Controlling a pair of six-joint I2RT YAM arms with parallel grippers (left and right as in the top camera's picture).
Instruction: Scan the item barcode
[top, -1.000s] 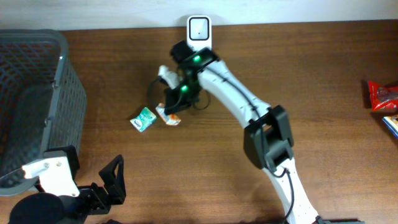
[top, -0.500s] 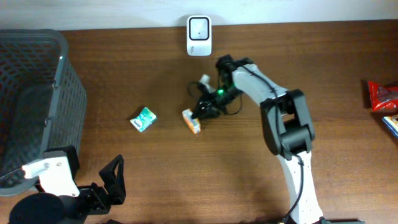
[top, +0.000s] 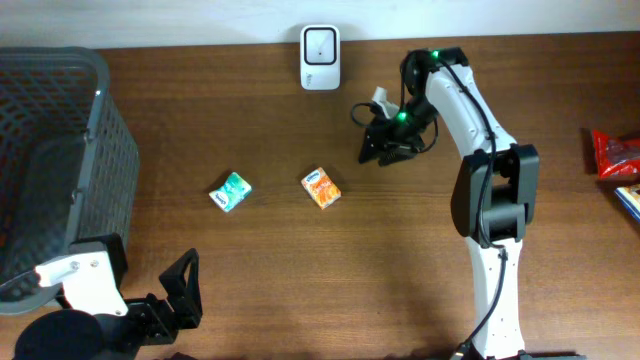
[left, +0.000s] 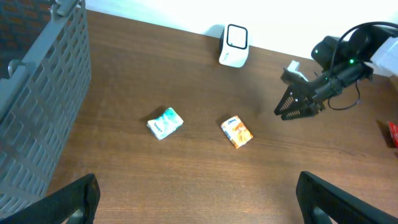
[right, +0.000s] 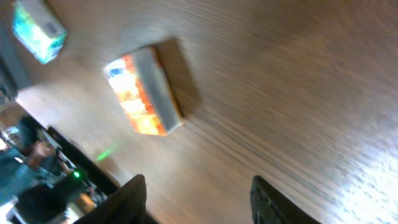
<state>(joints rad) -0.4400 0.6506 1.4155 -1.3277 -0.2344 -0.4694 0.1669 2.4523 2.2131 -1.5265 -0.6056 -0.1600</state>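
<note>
At desk (top: 200, 120) centre, orange pack (top: 321, 188) lies free, likely staged for scanner (top: 320, 44) at 12 o'clock; my right pincer (top: 370, 152) part-open, empty.

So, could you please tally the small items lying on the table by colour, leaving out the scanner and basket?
Green-and-white packet: 1
Orange packet: 1
Red packet, at the right edge: 1
Blue item, cut off by the frame: 1
Total: 4

Bright, even light on the wooden table (top: 250, 280), soft shadows; right-wrist view motion-blurred (glare lower right).
</note>
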